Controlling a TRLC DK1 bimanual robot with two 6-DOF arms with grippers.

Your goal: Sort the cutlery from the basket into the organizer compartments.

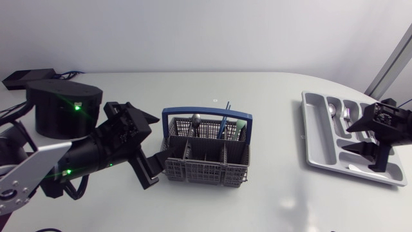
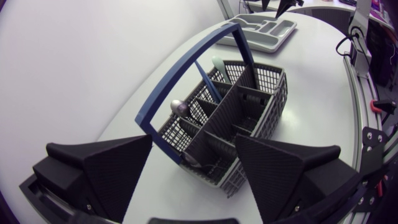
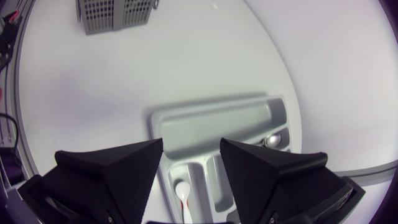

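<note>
Left jaws (spread) just beside basket (image 2: 231, 113) — organizer (image 1: 317, 132) well apart.

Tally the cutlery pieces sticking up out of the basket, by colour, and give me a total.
Silver spoon: 1
Blue sticks: 2
Mint green handle: 1
Total: 4

grey plastic mesh basket (image 1: 206, 170), smooth grey plastic organizer (image 1: 318, 129), matt white table (image 1: 273, 129)

Bare table (image 1: 277, 161) lies between basket (image 1: 206, 169) and organizer (image 1: 315, 132); a blue handle (image 1: 206, 112) arches across the basket's open top.
</note>
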